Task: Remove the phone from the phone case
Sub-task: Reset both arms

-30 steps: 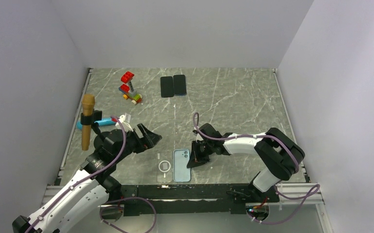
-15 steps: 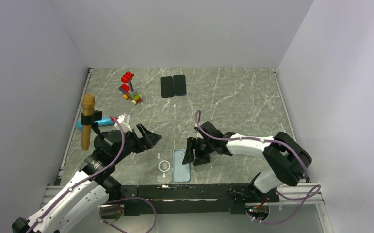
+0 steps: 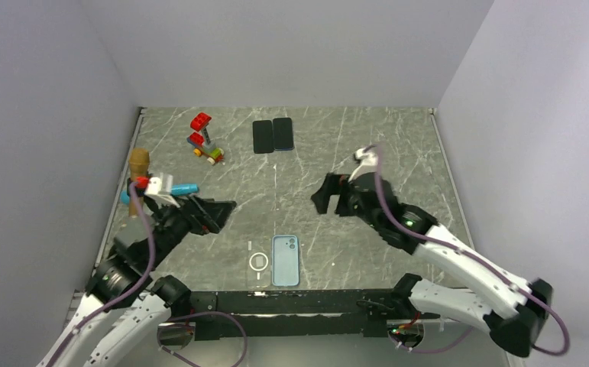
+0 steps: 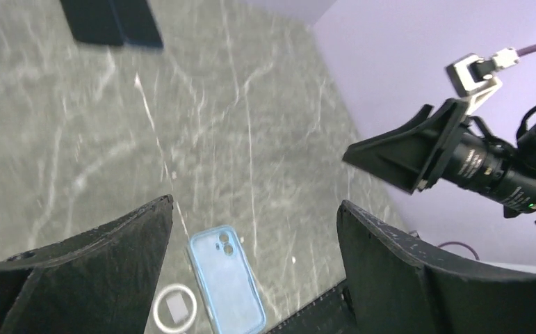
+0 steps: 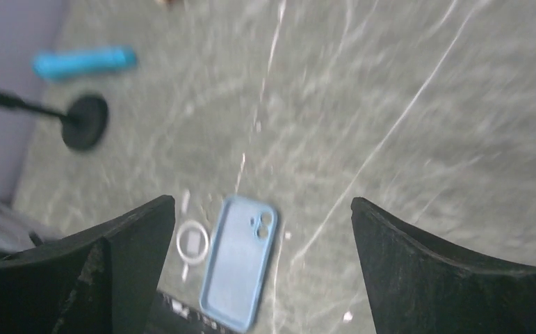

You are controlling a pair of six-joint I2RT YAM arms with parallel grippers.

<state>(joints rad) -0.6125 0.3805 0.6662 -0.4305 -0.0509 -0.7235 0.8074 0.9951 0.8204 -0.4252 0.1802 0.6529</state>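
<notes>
My left claw [image 3: 221, 216] hangs above the desk [image 3: 383, 153], fingers spread wide with nothing between them. Right of it, at the near edge, lies the clear case [image 3: 258, 262]. I make it out mostly by its white ring, so I may be misjudging its outline. Just beside it sits the blue phone [image 3: 286, 261], back up and lens toward the far side, apparently free of the case. My right claw [image 3: 331, 203] hovers farther right, fingers apart and empty too.

I judge the removal done. What's left for my 2 claws is to pull clear without brushing either piece.

The desk is grey and marble-patterned. A microphone [image 3: 138, 162], a blue pen [image 3: 180, 189] and toy bricks [image 3: 203, 139] stand on the left, with 2 dark phones [image 3: 273, 135] at the back middle. Pale lilac walls [image 3: 291, 53] close 3 sides.
</notes>
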